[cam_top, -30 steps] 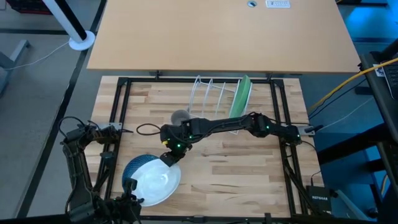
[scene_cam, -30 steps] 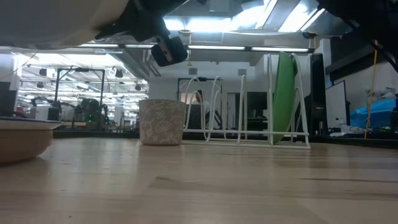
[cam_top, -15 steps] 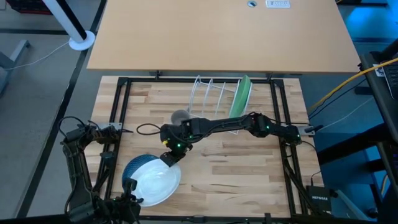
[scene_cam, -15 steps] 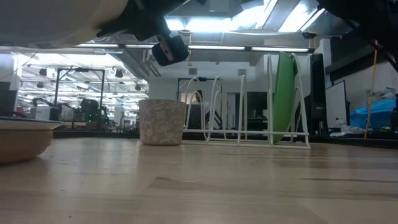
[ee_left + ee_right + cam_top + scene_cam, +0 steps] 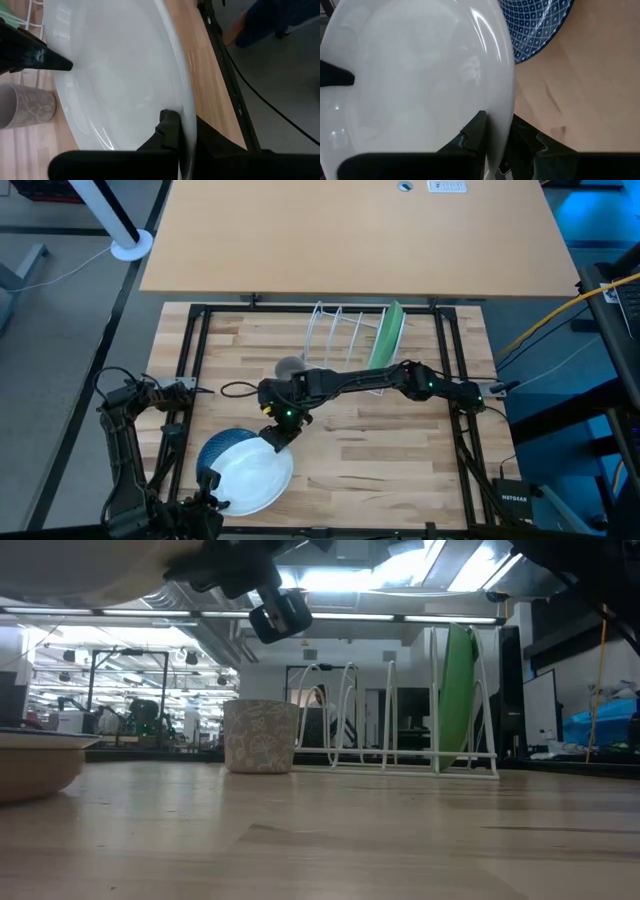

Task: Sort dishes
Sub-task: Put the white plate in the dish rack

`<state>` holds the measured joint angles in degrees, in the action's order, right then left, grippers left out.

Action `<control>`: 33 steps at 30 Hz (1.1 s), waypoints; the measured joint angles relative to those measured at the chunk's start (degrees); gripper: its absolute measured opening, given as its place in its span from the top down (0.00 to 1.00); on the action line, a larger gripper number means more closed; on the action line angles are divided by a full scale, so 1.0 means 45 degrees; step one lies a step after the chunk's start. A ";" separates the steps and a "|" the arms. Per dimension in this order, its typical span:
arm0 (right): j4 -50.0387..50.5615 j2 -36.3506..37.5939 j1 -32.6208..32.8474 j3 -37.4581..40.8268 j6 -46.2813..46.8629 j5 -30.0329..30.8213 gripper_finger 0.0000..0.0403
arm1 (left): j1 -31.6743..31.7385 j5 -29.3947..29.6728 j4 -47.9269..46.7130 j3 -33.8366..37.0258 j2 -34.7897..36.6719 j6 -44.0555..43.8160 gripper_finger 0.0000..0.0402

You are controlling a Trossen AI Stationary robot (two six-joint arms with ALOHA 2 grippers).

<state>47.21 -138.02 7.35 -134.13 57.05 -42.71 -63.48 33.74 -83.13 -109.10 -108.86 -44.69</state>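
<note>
The white plate (image 5: 252, 476) hangs at about 7 o'clock on the table, pinched on opposite rims by both arms. The right gripper (image 5: 277, 434) clamps its 1 o'clock edge; the left gripper (image 5: 213, 502) clamps its 7 o'clock edge. The wire rack (image 5: 345, 332), holding the green plate (image 5: 387, 336), lies toward 1 o'clock from the plate, so the right arm is the nearer carrier. The blue bowl (image 5: 212, 450) lies partly hidden beneath the white plate. A bowl-like rim (image 5: 35, 762), that of the blue bowl, is cut off in the low view.
</note>
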 joint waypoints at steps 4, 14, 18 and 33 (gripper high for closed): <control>0.0047 0.0000 0.0000 0.0000 0.0021 -0.0375 0.85 | 0.0000 0.0085 0.0005 0.0000 0.0000 0.0162 0.99; 0.0090 0.0000 -0.0144 0.0000 0.0026 -0.1286 0.85 | 0.0000 0.0336 -0.0058 0.0008 -0.0005 0.0398 0.99; 0.0097 0.0000 -0.0160 0.0000 0.0026 -0.1414 0.85 | 0.0000 0.0457 -0.0073 0.0010 -0.0005 0.0385 0.99; 0.0538 0.0000 -0.0267 0.0000 0.0147 -0.2008 0.89 | 0.0000 0.0669 -0.0049 0.0029 -0.0034 0.0704 0.99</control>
<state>49.63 -138.02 6.15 -134.13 57.71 -51.75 -63.48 36.75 -83.35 -108.97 -109.01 -41.52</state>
